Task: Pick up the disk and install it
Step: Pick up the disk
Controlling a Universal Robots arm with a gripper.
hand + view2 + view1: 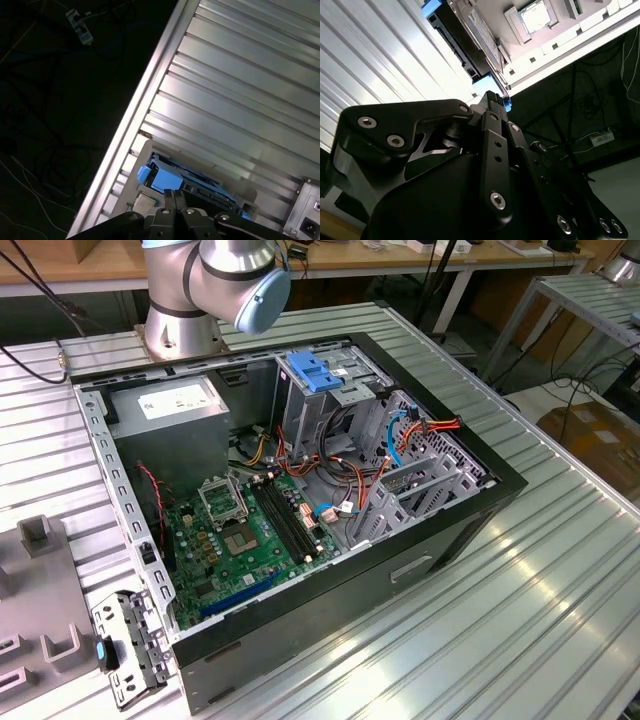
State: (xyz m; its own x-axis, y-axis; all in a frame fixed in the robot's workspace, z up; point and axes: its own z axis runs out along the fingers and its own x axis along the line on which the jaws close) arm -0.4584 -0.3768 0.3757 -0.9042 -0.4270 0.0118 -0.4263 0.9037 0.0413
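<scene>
The work stands at the pick-up step: the black metal gripper (174,193) hangs just over the black-and-silver metal disk with blue plastic side rails (197,186), and nothing has been lifted yet. In both wrist views the two fingers are drawn together with barely a slit between them and nothing is held, the tips (491,96) poised close to one blue rail end. The disk (452,37) stands on its long edge in a pale moulded holder (560,35) on the ribbed aluminium table (240,90), near the table's edge, with a small square silver chip (535,15) seated in the same holder beside it. In the exterior view the open black tower case (440,530) lies on its side in the middle of the table (520,590). Its green motherboard (240,530) is toward the near left, and the grey power-supply box (170,405) is at the far left. The silver drive cage (335,405) stands at the far side under a bare blue plastic bracket (313,371), just in front of the silver robot arm (215,280). As I judge it, a grasp from here calls for the fingers to spread wider than the disk. They must then settle squarely over its sides, so that it comes out of the holder level and does not catch.
</scene>
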